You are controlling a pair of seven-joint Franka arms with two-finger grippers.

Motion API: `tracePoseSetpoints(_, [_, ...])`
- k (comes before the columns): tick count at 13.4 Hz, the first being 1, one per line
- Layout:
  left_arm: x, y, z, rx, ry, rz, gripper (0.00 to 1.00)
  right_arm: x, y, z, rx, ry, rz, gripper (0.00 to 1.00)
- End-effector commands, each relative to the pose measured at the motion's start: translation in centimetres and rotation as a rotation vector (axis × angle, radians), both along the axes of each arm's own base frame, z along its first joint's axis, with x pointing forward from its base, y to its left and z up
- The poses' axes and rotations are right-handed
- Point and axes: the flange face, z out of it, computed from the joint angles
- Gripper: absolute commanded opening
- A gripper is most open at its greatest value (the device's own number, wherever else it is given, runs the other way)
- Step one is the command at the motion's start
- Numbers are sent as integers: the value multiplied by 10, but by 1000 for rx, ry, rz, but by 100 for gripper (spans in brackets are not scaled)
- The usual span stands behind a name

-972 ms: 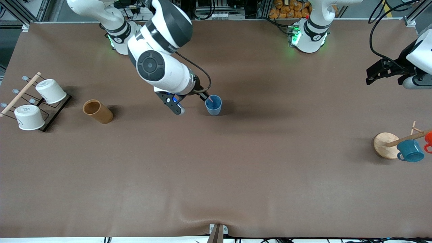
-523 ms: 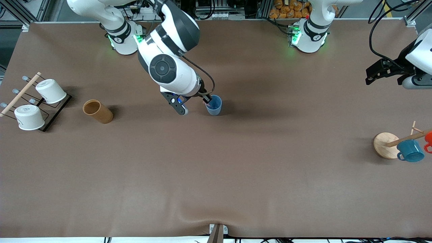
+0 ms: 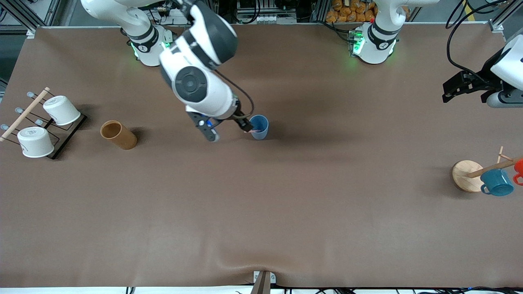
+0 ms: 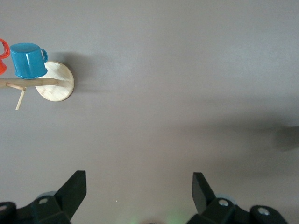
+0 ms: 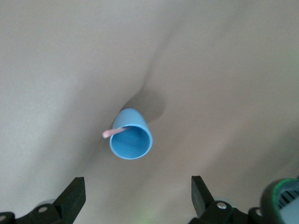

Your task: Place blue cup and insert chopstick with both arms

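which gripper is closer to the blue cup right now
Right. The right gripper hangs open high above the table, near the blue cup; the left gripper waits open over the left arm's end of the table.

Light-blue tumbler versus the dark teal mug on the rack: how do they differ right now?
The small light-blue plastic tumbler has no handle; the dark teal mug has one. The tumbler stands upright on the table holding a thin pink chopstick; the mug hangs tilted on a wooden peg rack. Both are blue.

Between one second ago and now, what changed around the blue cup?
The right pincer opened, letting go of the chopstick, and stayed near the blue cup. The chopstick stays in the cup, leaning on the rim. Cup and waiting left pincer unchanged.
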Motion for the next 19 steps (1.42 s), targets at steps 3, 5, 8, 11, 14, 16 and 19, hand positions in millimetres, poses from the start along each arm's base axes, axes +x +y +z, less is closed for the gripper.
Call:
tracePoseSetpoints(3, [-1, -3, 3, -13, -1, 1, 100, 16, -30, 52, -3, -33, 29, 100])
tracePoseSetpoints(5, [-1, -2, 3, -16, 1, 1, 100, 15, -38, 72, 14, -71, 235, 100])
tracePoseSetpoints(8, [0, -2, 2, -14, 1, 1, 100, 33, -75, 95, 83, -114, 373, 100])
tracePoseSetpoints(11, [-1, -2, 2, -16, 4, 1, 100, 44, -122, 114, 136, -152, 552, 100])
tracePoseSetpoints(14, [-1, -3, 2, -16, 3, -1, 100, 64, -174, 117, 143, -170, 613, 100])
tracePoseSetpoints(16, [0, -3, 2, -16, 4, -1, 100, 75, -211, 124, 118, -192, 762, 100])
tracePoseSetpoints(19, [0, -3, 2, -16, 4, -2, 100, 94, -285, 138, 130, -246, 819, 100])
